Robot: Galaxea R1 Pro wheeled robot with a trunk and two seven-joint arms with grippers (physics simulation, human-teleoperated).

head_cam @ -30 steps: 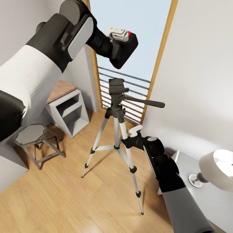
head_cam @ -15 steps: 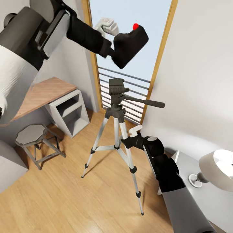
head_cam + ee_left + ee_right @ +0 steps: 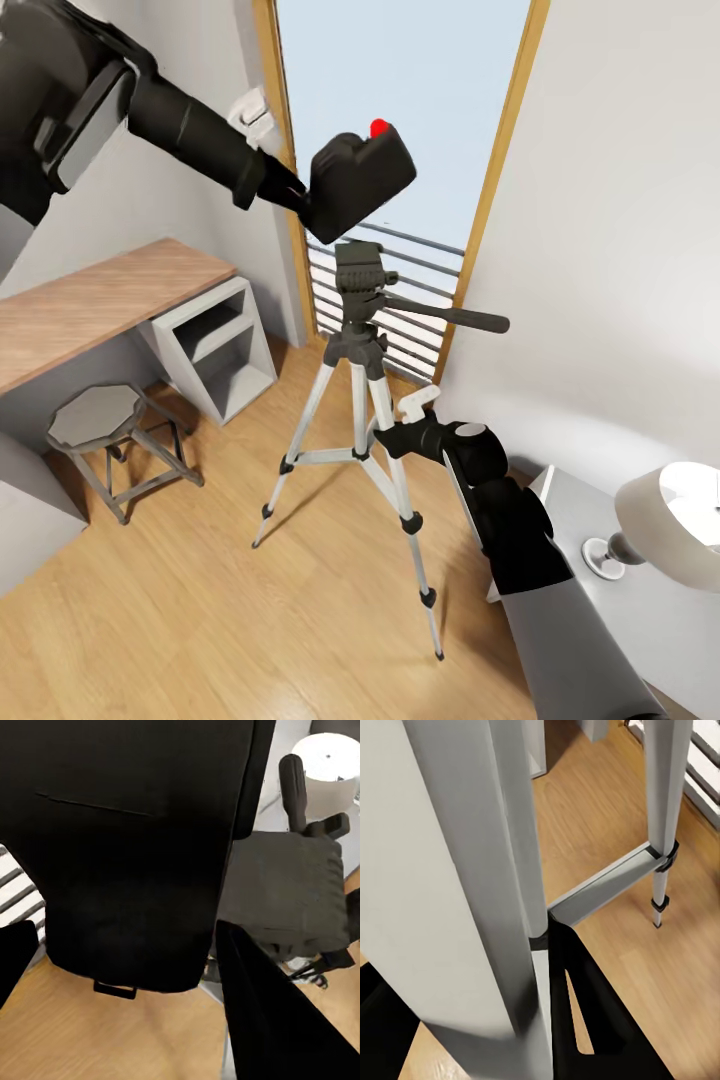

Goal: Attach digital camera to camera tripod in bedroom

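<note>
Digital camera (image 3: 362, 180) held just above the head of the camera tripod (image 3: 362, 400), before the bedroom window (image 3: 400, 110).

Left gripper (image 3: 290, 190) closed on the digital camera (image 3: 135, 847), red button uppermost, lower edge close over the black tripod head (image 3: 289, 896) but apparently not seated on it; in the left wrist view, camera body flanked by dark fingers (image 3: 262, 1012). Right gripper (image 3: 392, 432) clamped around a silver leg of the camera tripod (image 3: 487, 870) below the head, black fingers visible beside the leg. Tripod upright on the wood floor (image 3: 200, 600), pan handle (image 3: 450, 317) extending toward the right wall. Desk (image 3: 100, 300), grey stool (image 3: 100, 420) and lamp (image 3: 665, 525) standing well apart from the tripod.
</note>
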